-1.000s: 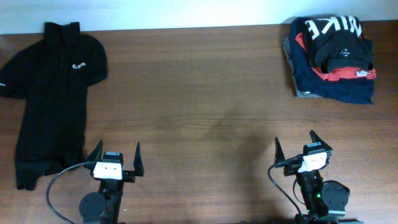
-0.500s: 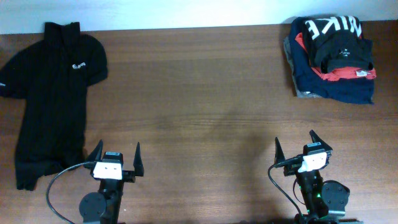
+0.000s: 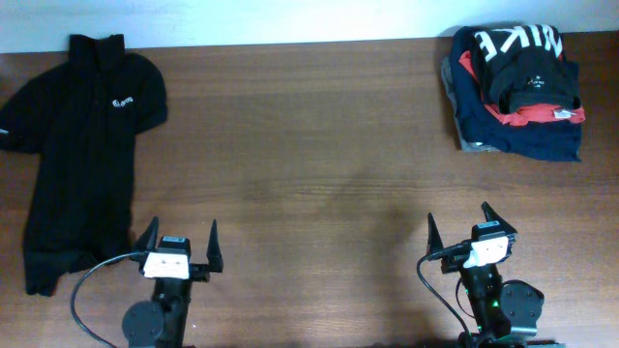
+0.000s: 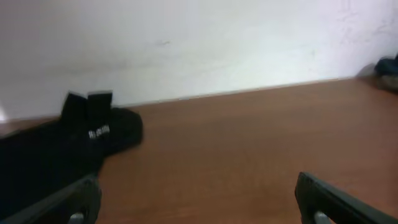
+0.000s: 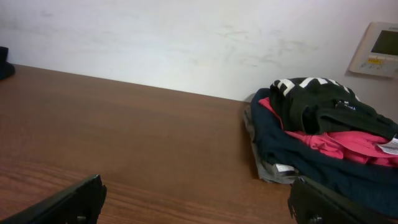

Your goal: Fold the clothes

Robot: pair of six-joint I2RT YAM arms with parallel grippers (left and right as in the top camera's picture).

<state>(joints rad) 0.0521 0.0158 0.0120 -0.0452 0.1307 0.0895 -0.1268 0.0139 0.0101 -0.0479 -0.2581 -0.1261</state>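
The black polo shirt (image 3: 79, 145) lies spread out at the table's far left, collar toward the back wall, small white chest logo showing. It also shows in the left wrist view (image 4: 56, 149), ahead and to the left. My left gripper (image 3: 180, 245) sits at the front left, just right of the shirt's lower hem, open and empty; its fingers (image 4: 199, 205) stand wide apart. My right gripper (image 3: 460, 228) sits at the front right, open and empty, its fingers (image 5: 199, 202) wide apart over bare wood.
A pile of folded navy, red and black garments (image 3: 517, 92) with white NIKE lettering lies at the back right corner, seen also in the right wrist view (image 5: 323, 134). A white wall runs along the table's far edge. A wall panel (image 5: 376, 50) hangs at right.
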